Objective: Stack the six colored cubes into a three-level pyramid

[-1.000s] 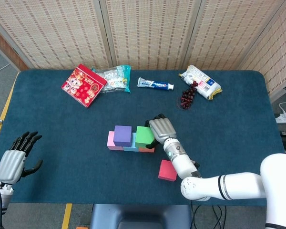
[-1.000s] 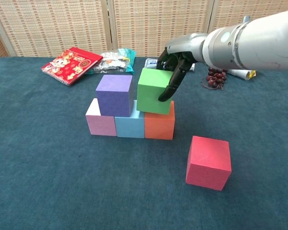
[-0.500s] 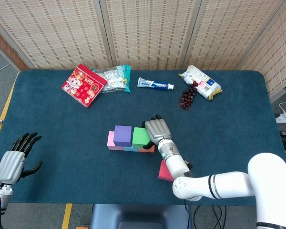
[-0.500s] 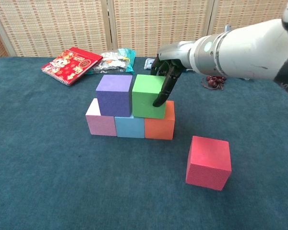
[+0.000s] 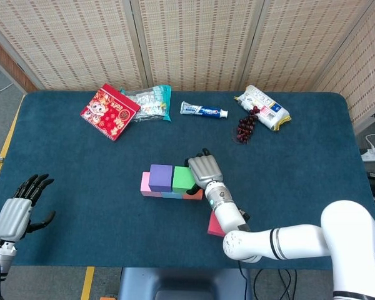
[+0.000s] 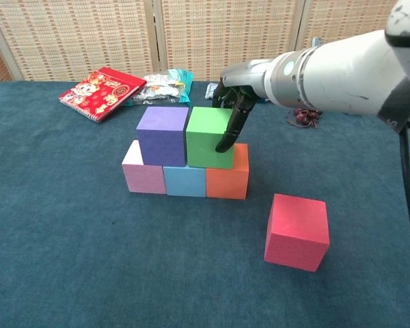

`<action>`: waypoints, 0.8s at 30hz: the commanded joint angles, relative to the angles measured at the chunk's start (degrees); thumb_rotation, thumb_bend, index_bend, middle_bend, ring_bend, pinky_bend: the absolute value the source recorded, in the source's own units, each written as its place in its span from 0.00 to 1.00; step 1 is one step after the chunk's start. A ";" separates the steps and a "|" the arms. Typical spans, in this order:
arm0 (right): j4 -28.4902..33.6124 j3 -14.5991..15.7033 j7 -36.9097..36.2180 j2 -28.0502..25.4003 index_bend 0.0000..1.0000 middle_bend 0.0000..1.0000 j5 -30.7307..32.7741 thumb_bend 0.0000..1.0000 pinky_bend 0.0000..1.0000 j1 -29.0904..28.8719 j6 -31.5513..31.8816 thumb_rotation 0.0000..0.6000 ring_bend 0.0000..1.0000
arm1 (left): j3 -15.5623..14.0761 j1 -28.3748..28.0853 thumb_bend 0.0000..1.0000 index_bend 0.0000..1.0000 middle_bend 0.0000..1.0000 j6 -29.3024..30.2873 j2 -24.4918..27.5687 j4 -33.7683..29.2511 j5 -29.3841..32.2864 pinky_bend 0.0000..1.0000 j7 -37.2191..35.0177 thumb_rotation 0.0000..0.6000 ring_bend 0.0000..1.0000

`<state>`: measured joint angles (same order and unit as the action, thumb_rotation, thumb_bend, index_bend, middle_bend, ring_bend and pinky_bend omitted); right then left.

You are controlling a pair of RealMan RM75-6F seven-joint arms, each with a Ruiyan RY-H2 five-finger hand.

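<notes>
— State of the stack?

— Bottom row: pink cube (image 6: 143, 175), light blue cube (image 6: 184, 180) and orange cube (image 6: 227, 178), side by side and touching, near the middle of the blue surface (image 6: 68, 260). Second level: purple cube (image 6: 162, 135) and green cube (image 6: 209, 137), side by side with no visible gap. The green cube sits over the blue-orange joint; the purple one over the pink-blue joint.

— The sixth cube?

— The red cube (image 6: 297, 231) lies alone on the surface, apart from the stack, to its right in the chest view.

— Right robot hand (image 6: 234, 109)?

— It rests on the green cube's right side, dark thumb on the cube's front face, the other fingers behind the cube. I cannot tell whether it clasps the cube or only presses it.

— Left robot hand (image 5: 17, 209)?

— At the surface's near left edge, well away from the cubes, fingers spread, holding nothing.

— Other items?

— Along the far edge: red booklet (image 5: 110, 111), clear snack bag (image 5: 149, 102), toothpaste tube (image 5: 204, 111), bunch of dark grapes (image 5: 245, 127) and a white packet (image 5: 262, 107).
</notes>
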<state>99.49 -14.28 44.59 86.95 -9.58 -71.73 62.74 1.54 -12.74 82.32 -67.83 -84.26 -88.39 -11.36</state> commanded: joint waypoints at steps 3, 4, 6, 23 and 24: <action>-0.52 -0.05 0.48 0.41 0.55 0.47 0.10 0.30 0.18 -0.06 -0.11 1.00 0.30 | 0.05 0.01 0.33 0.15 0.07 -0.20 -0.01 0.07 -0.02 0.13 0.01 1.00 0.03; -0.56 -0.14 0.50 0.44 0.55 0.47 0.16 0.30 0.18 -0.06 -0.17 1.00 0.30 | 0.07 0.02 0.33 0.15 0.06 -0.24 -0.02 0.07 0.01 0.13 -0.06 1.00 0.03; -0.67 -0.25 0.61 0.51 0.55 0.47 0.14 0.30 0.18 -0.05 -0.17 1.00 0.30 | 0.10 0.02 0.33 0.15 0.06 -0.37 -0.04 0.11 0.05 0.13 -0.19 1.00 0.03; -1.03 -0.95 1.31 1.07 0.55 0.47 0.62 0.30 0.16 -0.10 -0.17 1.00 0.29 | 0.20 0.08 0.33 0.15 0.06 -0.76 -0.17 0.49 -0.01 0.13 -0.71 1.00 0.03; -1.06 -0.97 1.34 1.09 0.55 0.47 0.68 0.30 0.16 -0.10 -0.21 1.00 0.29 | 0.20 0.09 0.33 0.15 0.06 -0.79 -0.18 0.50 0.01 0.13 -0.75 1.00 0.03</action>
<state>98.43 -15.25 45.93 88.04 -8.89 -71.83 62.53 1.74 -12.65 81.53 -68.01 -83.76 -88.38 -12.10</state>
